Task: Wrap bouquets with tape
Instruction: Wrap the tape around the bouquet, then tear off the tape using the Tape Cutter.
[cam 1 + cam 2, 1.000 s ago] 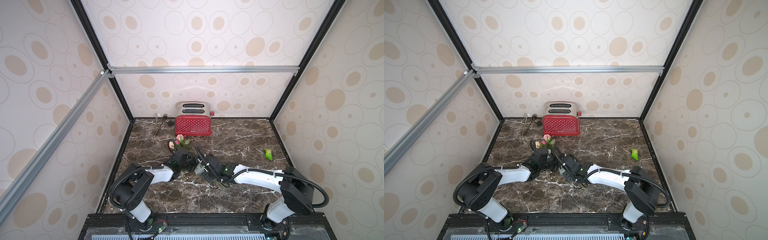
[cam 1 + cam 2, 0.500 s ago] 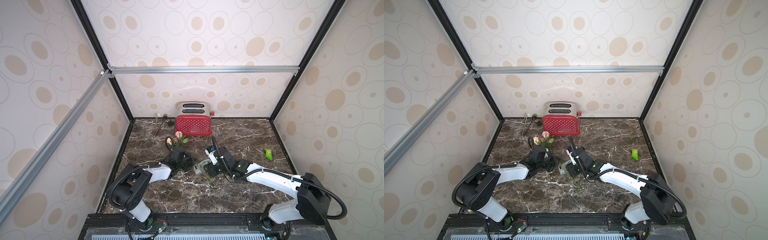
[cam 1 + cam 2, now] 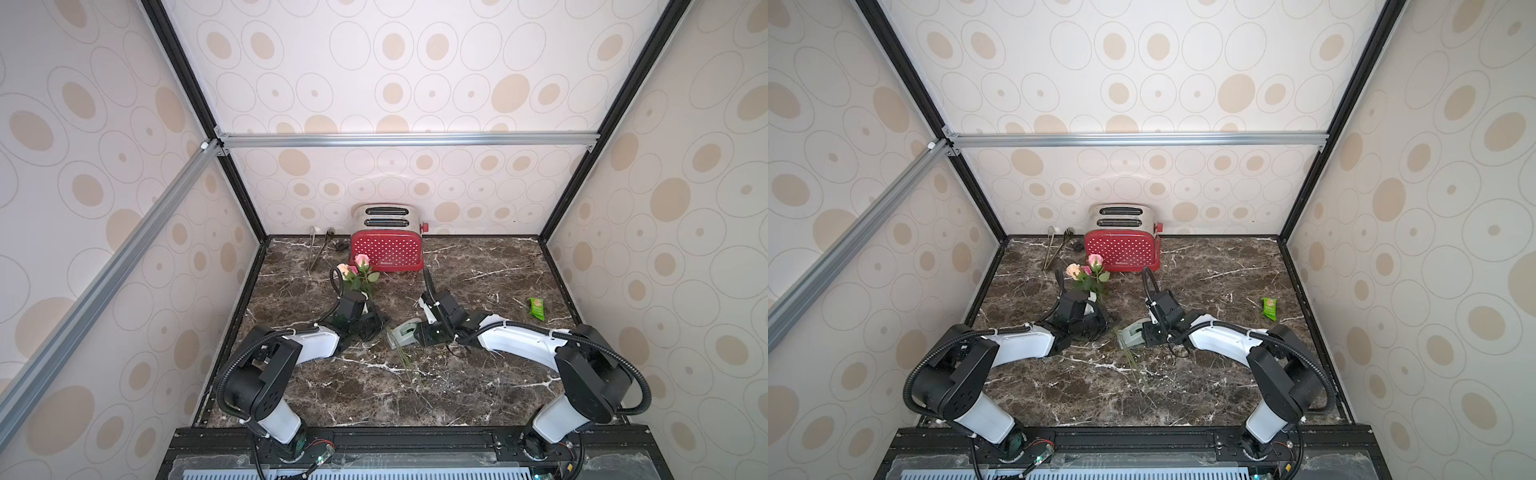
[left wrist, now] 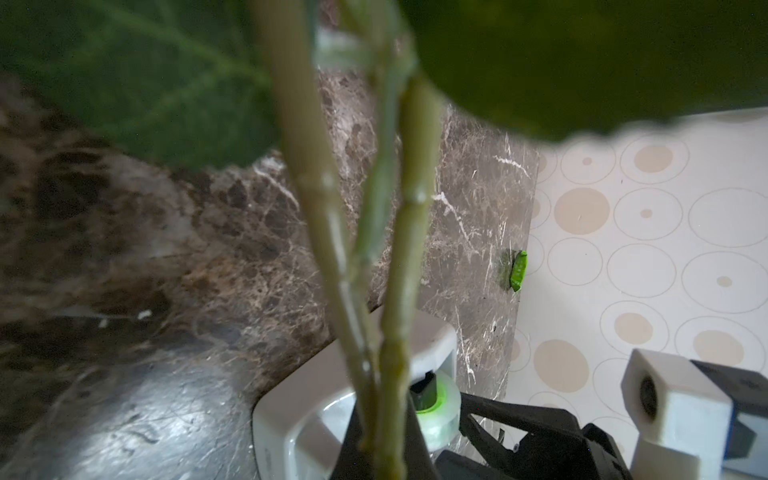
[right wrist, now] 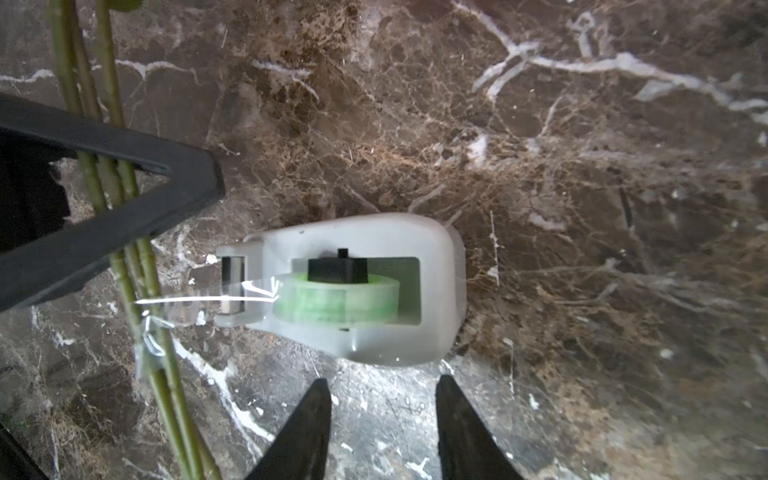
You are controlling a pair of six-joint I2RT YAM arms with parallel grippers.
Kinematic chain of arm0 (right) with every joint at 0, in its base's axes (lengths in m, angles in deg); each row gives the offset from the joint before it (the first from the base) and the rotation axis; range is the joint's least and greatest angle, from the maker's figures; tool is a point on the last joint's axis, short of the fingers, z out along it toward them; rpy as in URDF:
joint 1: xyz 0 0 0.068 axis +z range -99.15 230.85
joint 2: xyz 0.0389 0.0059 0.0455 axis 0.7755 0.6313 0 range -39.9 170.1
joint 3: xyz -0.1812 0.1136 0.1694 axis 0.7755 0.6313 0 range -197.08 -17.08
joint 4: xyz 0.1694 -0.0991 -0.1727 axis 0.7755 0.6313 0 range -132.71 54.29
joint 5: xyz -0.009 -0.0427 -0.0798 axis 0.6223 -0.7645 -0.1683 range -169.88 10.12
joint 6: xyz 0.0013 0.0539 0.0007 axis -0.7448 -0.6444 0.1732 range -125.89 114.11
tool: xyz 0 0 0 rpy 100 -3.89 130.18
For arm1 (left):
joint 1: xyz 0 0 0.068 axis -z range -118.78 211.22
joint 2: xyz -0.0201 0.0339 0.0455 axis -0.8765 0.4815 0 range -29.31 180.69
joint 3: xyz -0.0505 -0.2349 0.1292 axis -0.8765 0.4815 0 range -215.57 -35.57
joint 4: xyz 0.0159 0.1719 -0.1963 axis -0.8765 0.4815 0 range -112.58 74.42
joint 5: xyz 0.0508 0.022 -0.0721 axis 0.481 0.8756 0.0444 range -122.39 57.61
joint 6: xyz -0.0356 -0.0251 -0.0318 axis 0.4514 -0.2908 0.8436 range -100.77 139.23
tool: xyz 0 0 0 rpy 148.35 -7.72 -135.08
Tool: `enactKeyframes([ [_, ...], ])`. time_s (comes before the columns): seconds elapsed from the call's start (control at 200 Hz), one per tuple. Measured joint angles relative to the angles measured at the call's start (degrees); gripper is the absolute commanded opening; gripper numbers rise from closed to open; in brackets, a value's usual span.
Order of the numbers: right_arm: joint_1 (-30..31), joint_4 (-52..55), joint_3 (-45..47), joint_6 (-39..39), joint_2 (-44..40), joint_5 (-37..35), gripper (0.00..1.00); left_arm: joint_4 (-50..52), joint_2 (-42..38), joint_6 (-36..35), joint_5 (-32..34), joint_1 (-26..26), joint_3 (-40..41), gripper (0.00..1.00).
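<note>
Your bouquet (image 3: pixel 359 274) is in the left gripper (image 3: pixel 376 323), which is clamped tight on the three stems (image 5: pixel 124 266), blooms toward the red toaster (image 3: pixel 386 249). The tape dispenser (image 5: pixel 361 291) sits on the marble table (image 3: pixel 478 386) just beside the stems, and a clear strip (image 5: pixel 199 298) runs from it onto them. Your right gripper (image 5: pixel 383 379) hovers partly open just behind the dispenser, holding nothing.

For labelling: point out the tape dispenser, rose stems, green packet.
tape dispenser (image 5: pixel 440 291), right wrist view, rear wall
rose stems (image 4: pixel 409 249), left wrist view, one stem
green packet (image 3: pixel 536 308), in a top view, middle
</note>
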Motion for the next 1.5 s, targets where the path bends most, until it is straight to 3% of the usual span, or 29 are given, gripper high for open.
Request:
enactKeyframes([
  [0.455, -0.2, -0.2, -1.3, -0.2, 0.7, 0.0, 0.47, 2.6, 1.1, -7.7, -1.1, -1.4, -0.2, 0.00],
  [0.52, -0.2, -0.3, -1.3, -0.1, 0.7, 0.1, 0.42, 2.6, 1.5, -7.8, -1.1, -1.5, -0.2, 0.00],
  [0.605, -0.2, -0.9, -1.3, 0.4, 0.3, 1.2, 0.26, 2.0, 2.2, -7.8, -1.1, -1.5, 0.0, 0.00],
  [0.841, 2.3, -1.2, -5.1, 0.5, 0.0, 3.7, 0.28, 0.1, 3.7, -7.6, -1.1, -1.6, 0.6, 0.00],
  [1.036, 5.2, -2.8, -7.9, 0.1, 2.1, 5.0, 0.08, -1.4, 4.0, -6.9, -1.2, -1.7, 1.3, 0.00],
  [1.081, 5.6, -2.1, -9.2, 0.1, 3.5, 4.4, 0.08, -1.8, 4.0, -6.8, -1.4, -1.7, 1.4, 0.00],
  [1.146, 6.6, -0.5, -11.5, 0.7, 5.5, 2.9, 0.25, -2.2, 4.0, -6.5, -1.7, -1.7, 1.6, 0.00],
  [1.236, 8.4, 1.3, -13.7, 1.1, 7.5, 1.0, 0.20, -2.9, 4.0, -6.1, -2.1, -1.8, 1.9, 0.00],
  [1.501, 11.1, 6.8, -17.3, 1.9, 10.0, -4.8, 0.22, -3.6, 4.0, -5.4, -2.7, -1.8, 2.2, 0.00],
])
